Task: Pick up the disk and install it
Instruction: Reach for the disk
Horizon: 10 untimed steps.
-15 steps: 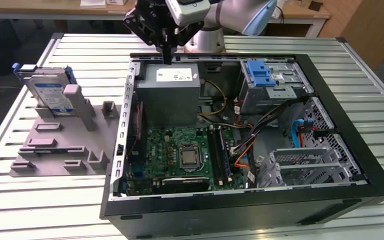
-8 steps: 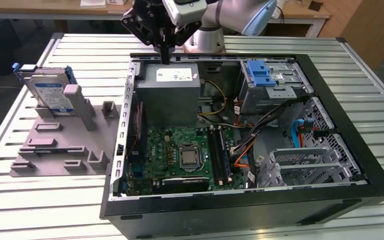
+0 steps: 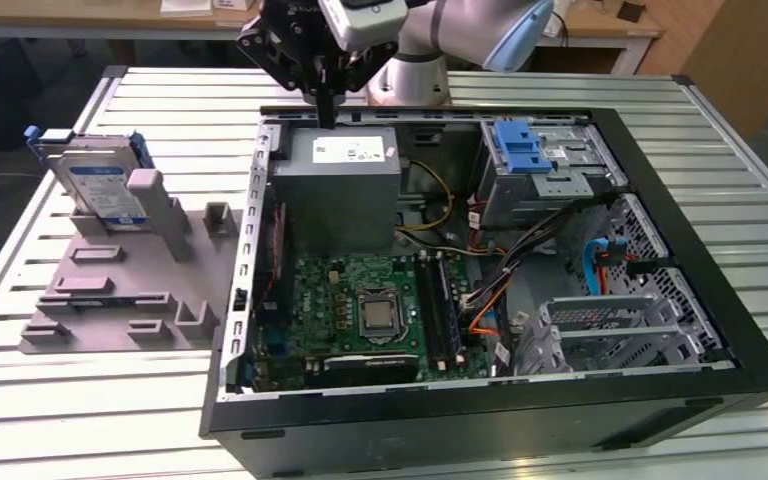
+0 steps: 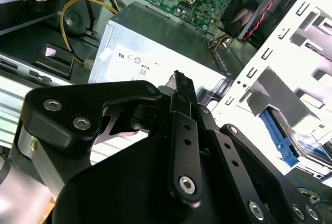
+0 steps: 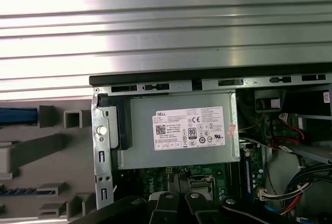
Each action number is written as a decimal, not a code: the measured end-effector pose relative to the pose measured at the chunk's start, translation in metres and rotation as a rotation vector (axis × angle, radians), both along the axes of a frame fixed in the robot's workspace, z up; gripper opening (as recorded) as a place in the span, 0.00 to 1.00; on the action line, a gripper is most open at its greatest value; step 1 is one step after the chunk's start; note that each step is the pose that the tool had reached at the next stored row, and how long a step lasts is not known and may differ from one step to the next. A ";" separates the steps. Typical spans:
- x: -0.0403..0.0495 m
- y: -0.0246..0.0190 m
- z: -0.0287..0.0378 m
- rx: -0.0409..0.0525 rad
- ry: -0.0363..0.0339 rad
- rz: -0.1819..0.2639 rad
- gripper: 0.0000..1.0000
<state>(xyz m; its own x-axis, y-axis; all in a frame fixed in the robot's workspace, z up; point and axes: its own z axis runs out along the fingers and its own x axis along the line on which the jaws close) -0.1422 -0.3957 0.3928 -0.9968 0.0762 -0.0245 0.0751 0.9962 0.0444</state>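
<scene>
Holds nothing in the gripper (image 3: 320, 118), with the fingers (image 4: 182, 105) narrow and pressed together at the tips, hanging just above the far top edge of the grey metal box (image 3: 337, 200) with a white sticker, at the far end of the open computer case (image 3: 491, 415). Has the disk (image 3: 97, 180) well apart from the gripper, outside the case at the exterior view's left, standing upright on its edge in a slot of the grey holder (image 3: 117, 290) on the slatted metal table (image 3: 91, 400), with its labelled face turned toward the near side. Cannot tell whether the tips touch the box.
</scene>
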 end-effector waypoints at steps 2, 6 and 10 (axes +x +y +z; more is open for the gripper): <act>-0.0009 0.0001 0.0000 0.0000 0.0000 0.000 0.11; -0.0028 0.0003 -0.0001 -0.0001 0.0000 0.000 0.11; -0.0045 0.0004 -0.0001 0.0000 0.0000 0.000 0.11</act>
<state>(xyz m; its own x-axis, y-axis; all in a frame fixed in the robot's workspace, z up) -0.1468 -0.3953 0.3926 -0.9968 0.0762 -0.0245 0.0751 0.9962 0.0444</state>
